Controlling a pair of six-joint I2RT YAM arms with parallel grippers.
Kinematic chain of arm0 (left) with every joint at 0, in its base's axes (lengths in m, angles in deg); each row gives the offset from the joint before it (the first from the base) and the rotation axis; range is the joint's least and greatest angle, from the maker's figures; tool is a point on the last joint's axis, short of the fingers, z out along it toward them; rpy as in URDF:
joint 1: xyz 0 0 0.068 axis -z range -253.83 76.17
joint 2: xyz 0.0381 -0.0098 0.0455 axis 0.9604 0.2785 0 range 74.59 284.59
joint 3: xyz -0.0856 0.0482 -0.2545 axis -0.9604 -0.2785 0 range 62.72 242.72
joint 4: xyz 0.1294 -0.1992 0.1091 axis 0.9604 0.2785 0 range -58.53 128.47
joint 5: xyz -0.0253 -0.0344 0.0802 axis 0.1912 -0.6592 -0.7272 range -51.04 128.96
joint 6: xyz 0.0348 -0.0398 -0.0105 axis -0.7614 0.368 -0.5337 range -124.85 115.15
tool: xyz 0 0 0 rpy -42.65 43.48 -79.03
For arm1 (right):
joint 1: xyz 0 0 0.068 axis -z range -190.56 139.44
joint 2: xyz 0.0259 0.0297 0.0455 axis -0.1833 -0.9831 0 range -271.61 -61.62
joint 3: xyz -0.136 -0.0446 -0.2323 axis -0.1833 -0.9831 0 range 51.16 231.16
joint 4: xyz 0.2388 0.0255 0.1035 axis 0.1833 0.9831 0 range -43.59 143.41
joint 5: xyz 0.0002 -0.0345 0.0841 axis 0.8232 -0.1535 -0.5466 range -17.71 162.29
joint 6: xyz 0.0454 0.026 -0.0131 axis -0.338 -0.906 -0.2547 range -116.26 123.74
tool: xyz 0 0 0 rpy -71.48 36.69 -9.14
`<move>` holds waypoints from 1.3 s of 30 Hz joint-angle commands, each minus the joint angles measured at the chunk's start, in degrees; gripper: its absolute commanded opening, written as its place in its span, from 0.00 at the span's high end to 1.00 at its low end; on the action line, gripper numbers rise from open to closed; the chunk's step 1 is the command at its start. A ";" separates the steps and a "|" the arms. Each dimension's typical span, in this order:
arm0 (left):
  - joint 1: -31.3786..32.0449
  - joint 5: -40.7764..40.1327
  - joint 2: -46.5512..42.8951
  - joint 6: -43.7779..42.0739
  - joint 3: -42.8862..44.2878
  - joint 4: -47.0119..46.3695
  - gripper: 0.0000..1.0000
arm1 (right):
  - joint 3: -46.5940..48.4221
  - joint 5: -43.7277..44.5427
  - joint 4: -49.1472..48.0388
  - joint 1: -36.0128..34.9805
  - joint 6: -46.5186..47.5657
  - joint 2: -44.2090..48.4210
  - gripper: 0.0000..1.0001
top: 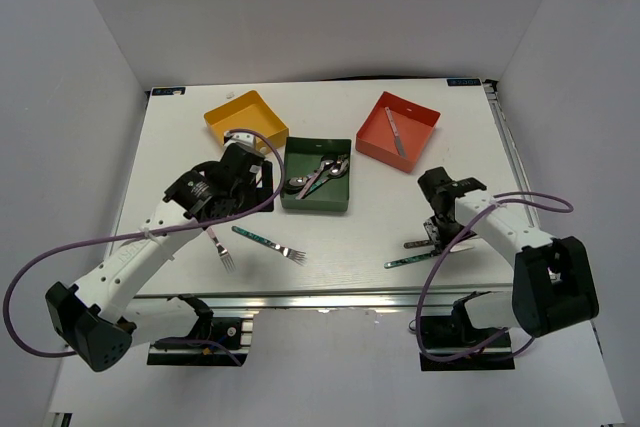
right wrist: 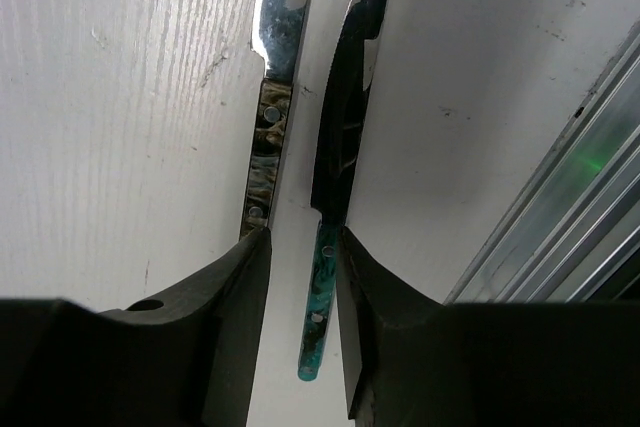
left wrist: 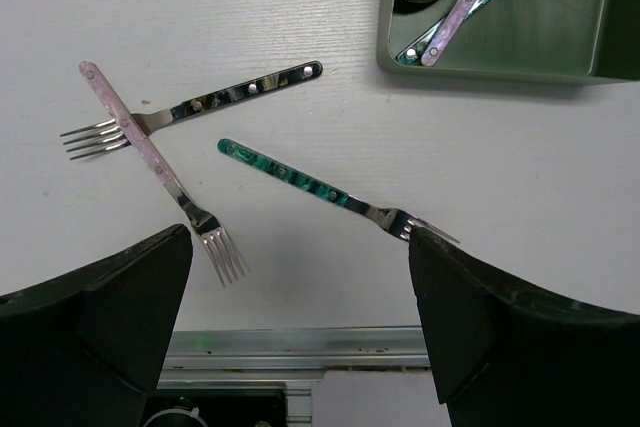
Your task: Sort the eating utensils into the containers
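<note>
One teal-handled knife (right wrist: 322, 297) lies near-right on the table (top: 370, 227), long axis roughly left-right; the right gripper (right wrist: 303, 237) straddles its handle crosswise, jaws narrowed, not visibly pinching; the left gripper (left wrist: 300, 237), spread wide, is well apart

Spoons (top: 322, 175) in middle tray (top: 316, 203), forks (top: 270, 243) before it
</note>
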 commanded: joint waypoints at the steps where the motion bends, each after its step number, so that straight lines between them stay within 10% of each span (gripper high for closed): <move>1: -0.01 0.46 -2.38 -0.67 -0.38 0.44 0.02 | 1.62 3.23 -0.49 0.06 -3.41 -0.83 0.62; 23: -0.10 -0.59 -1.77 -1.20 -1.61 1.33 0.02 | 1.70 0.68 -11.48 0.24 -1.48 -16.73 0.66; 30: -0.01 -0.94 -0.63 -1.38 -0.73 1.85 0.02 | 10.98 1.21 -9.39 0.24 -0.78 -20.87 1.00; 35: -0.01 -3.14 -0.54 -1.38 0.50 2.99 0.02 | 20.68 5.76 0.64 0.24 -1.13 -14.82 1.00; 39: -0.01 -4.11 -0.89 -0.50 -0.03 2.91 0.02 | 24.55 6.32 -14.38 1.20 13.41 -8.92 1.00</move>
